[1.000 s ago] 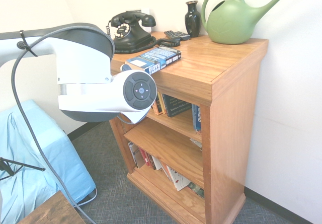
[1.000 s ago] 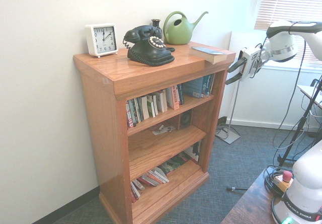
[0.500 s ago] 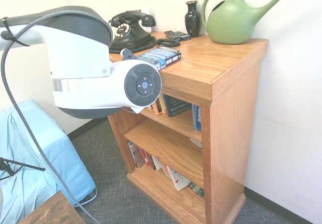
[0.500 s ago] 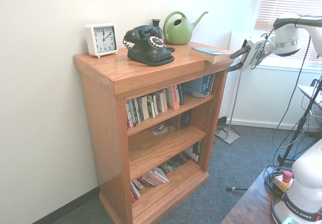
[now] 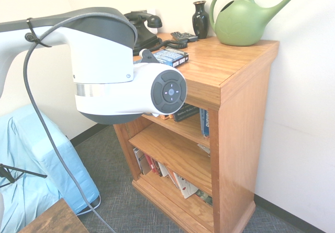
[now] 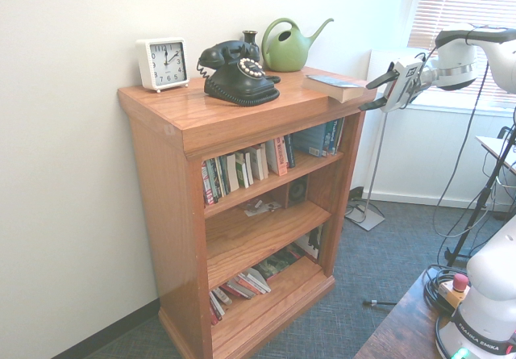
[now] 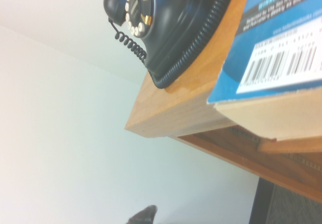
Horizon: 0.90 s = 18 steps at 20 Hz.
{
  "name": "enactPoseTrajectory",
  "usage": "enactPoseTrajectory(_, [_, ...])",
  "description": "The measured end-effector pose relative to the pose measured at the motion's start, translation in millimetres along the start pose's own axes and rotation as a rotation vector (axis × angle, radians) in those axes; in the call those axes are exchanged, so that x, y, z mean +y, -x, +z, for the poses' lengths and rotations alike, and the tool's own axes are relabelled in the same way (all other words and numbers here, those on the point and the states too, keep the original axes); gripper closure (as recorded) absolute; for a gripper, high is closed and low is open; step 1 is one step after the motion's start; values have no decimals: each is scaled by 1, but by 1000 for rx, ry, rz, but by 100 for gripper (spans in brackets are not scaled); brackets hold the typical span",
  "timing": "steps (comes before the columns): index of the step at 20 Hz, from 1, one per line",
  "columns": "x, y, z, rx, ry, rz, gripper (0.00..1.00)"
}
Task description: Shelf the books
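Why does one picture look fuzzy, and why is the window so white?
Wrist view: the camera is very near, so the blue book and black telephone look soft and tilted. Second exterior view: daylight washes out the window blinds. First exterior view: the arm hides part of the shelf.

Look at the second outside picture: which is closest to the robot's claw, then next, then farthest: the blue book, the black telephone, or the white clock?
1. The blue book, on the shelf-top corner right beside the open claw.
2. The black telephone, in the middle of the top.
3. The white clock, at the far end by the wall.
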<state>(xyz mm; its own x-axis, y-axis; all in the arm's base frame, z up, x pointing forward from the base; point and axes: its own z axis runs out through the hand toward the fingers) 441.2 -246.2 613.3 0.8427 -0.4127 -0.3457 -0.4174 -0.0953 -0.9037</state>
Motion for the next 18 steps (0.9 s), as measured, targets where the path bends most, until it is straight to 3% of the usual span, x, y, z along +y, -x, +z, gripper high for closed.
enactPoseTrajectory(18, [-25, -66, 34, -58, 22, 83, 0])
